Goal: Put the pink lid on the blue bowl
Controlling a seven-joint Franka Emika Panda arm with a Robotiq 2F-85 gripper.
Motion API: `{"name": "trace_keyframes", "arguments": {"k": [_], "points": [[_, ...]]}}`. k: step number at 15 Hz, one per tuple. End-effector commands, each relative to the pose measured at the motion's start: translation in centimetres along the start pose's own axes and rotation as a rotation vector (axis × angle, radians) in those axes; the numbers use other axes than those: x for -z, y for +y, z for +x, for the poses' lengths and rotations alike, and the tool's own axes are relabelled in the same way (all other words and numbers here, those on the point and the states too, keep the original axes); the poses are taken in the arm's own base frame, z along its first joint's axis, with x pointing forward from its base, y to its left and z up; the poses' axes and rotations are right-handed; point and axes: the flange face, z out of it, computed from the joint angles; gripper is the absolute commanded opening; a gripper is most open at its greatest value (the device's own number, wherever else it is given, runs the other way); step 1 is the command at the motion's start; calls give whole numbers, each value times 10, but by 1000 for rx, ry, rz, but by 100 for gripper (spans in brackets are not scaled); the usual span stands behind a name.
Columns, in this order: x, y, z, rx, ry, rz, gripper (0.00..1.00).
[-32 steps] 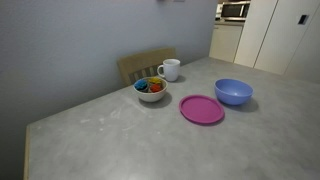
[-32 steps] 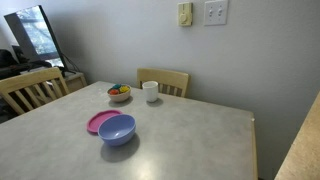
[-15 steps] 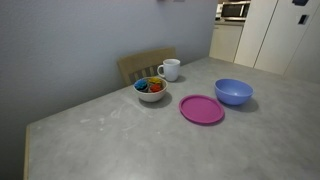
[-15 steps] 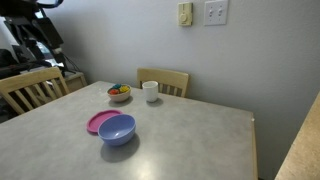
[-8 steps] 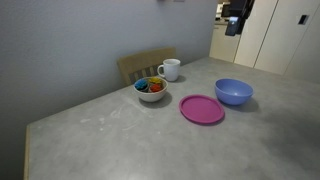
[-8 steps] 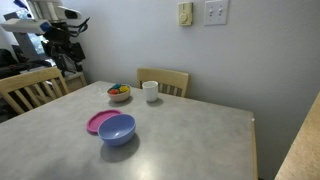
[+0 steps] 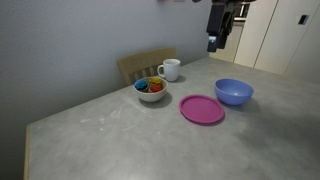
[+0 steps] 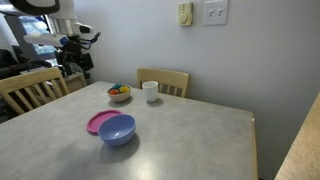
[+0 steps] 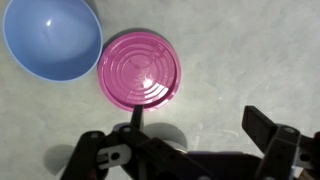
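Note:
The pink lid lies flat on the grey table, right beside the blue bowl; both show in both exterior views, lid partly behind the bowl. In the wrist view the lid lies centre top and the bowl at top left, empty. My gripper hangs high above the table, well above the bowl and lid, and also shows at the far left of an exterior view. In the wrist view it is open and empty, fingers wide apart.
A white bowl with colourful contents and a white mug stand at the table's far edge before a wooden chair. Another chair stands at the table's side. A wall lies close behind the table.
The arm has swung into view over the last second and my gripper has moved down and toward the table. The lid and bowl have not moved.

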Motion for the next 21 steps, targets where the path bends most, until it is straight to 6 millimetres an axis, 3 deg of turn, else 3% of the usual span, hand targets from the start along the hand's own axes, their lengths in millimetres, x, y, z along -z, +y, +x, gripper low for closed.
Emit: {"name": "trace_keyframes", "arguments": {"k": [1, 8, 13, 19, 21], "points": [[-16, 3, 15, -33, 8, 15, 100], [-96, -6, 66, -203, -39, 88, 100], [-138, -15, 79, -427, -94, 67, 100], [-138, -16, 76, -474, -92, 60, 100], [-142, -19, 81, -393, -67, 74, 100]]}}
